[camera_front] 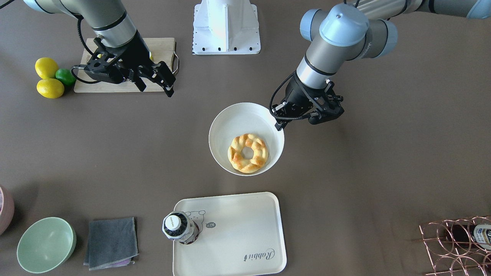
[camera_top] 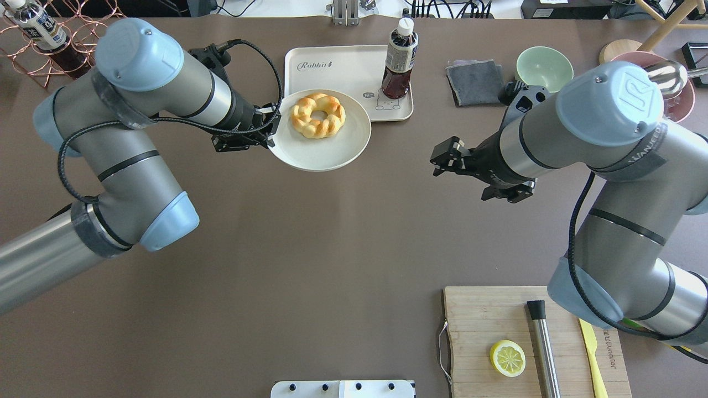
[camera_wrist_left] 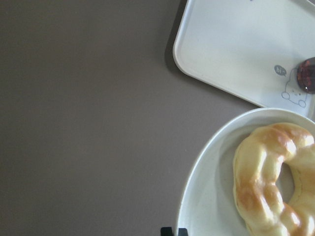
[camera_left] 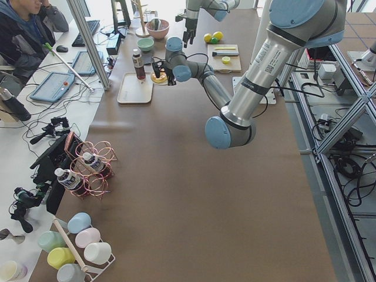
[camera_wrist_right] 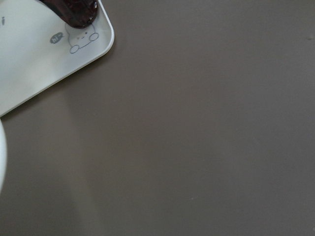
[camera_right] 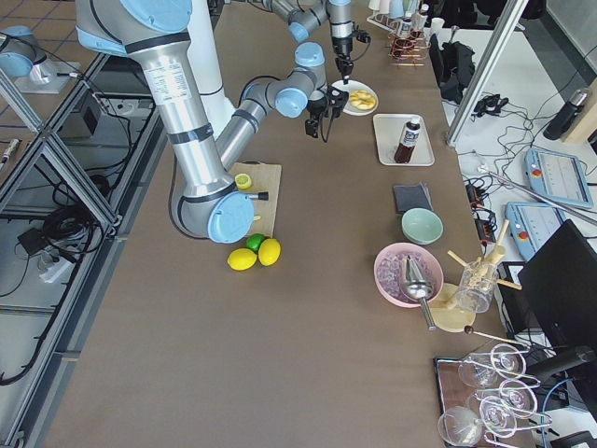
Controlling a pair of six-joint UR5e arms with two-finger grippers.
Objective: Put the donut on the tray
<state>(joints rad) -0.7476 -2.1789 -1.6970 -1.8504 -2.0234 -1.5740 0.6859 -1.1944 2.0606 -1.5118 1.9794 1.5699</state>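
Observation:
The donut [camera_front: 247,153], a braided golden ring, lies on a round white plate [camera_front: 238,119]. My left gripper [camera_front: 279,124] is shut on the plate's rim and holds the plate above the table, tilted, just short of the tray [camera_front: 245,230]. In the overhead view the plate [camera_top: 326,155] overlaps the near edge of the cream "Rabbit" tray [camera_top: 343,69], with the donut [camera_top: 318,115] on it. The left wrist view shows the donut [camera_wrist_left: 268,182] and a tray corner [camera_wrist_left: 231,44]. My right gripper [camera_top: 440,160] is open and empty over bare table, well to the right.
A dark drink bottle [camera_top: 399,58] stands on the tray's cartoon corner. A grey cloth [camera_top: 475,82] and green bowl [camera_top: 544,67] lie beside the tray. The cutting board [camera_top: 498,309] holds a lemon half [camera_top: 508,358]. A copper wire rack [camera_front: 456,245] is at the table's far end.

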